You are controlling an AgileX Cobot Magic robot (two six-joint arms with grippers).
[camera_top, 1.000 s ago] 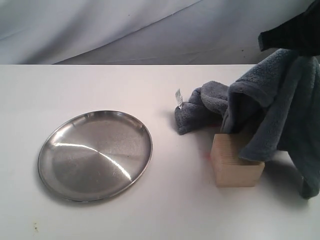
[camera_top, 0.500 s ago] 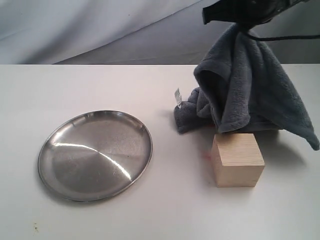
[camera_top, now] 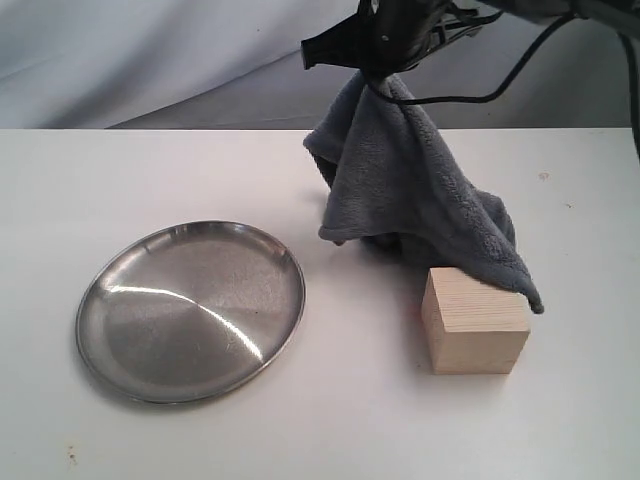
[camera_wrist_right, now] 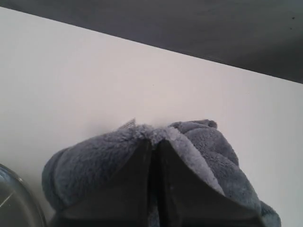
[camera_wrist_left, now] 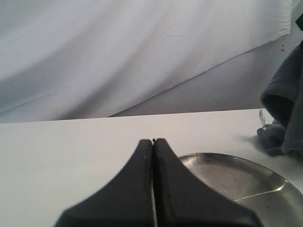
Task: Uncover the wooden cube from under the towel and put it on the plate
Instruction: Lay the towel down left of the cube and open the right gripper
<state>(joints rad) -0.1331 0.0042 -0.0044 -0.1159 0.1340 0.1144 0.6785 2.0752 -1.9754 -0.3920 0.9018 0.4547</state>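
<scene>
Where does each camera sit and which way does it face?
Exterior view: off the arms, looking down across the table at plate, block and hanging towel; right fingers show at top.
Left wrist view: on the left arm, low, facing the backdrop; shut left fingers in front.
Right wrist view: on the right arm, looking down past fingers shut on the towel.
Shared: plate and towel in all three; block only exterior.

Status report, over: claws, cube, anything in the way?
Right claw shut on towel, held high. Left claw shut, empty, near plate. Wooden cube exposed on table; towel corner drapes over its top.
</scene>
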